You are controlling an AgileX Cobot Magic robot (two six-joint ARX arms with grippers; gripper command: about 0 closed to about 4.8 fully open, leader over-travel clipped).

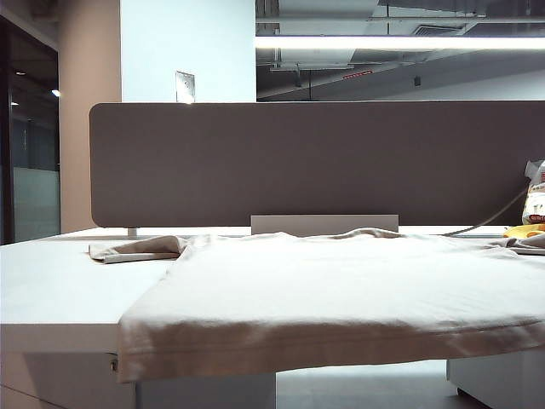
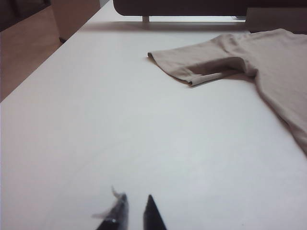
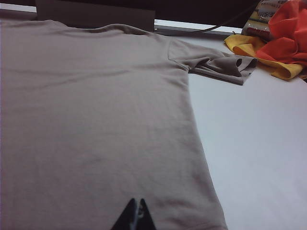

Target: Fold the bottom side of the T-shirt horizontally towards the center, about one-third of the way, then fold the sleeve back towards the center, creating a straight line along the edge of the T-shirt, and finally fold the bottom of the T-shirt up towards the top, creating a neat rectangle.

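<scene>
White and broad, the surface (image 1: 51,290) carries a beige T-shirt (image 1: 341,290) spread flat across most of its width, with a dark grey divider panel (image 1: 315,162) standing upright along the far edge. The bottom of the T-shirt (image 1: 324,341), a long hemmed edge with parallel stitch lines, lies nearest the exterior camera and droops slightly over the front edge of the surface. Its collar points toward the divider. One short sleeve (image 1: 136,249) lies out to the left in the exterior view, a little rumpled, on bare surface; the other sleeve (image 3: 218,64) is bunched at the opposite side, close to a heap of orange and yellow cloth (image 3: 283,45) by the far right corner. Neither arm shows in the exterior view. The left hand (image 2: 135,213) hovers over bare surface well apart from the left sleeve, its two dark fingertips standing close together with only a narrow gap and nothing between them. The right hand (image 3: 135,215) hovers over the body of the shirt near its side edge, its fingertips pressed together into a single point, gripping nothing.
</scene>
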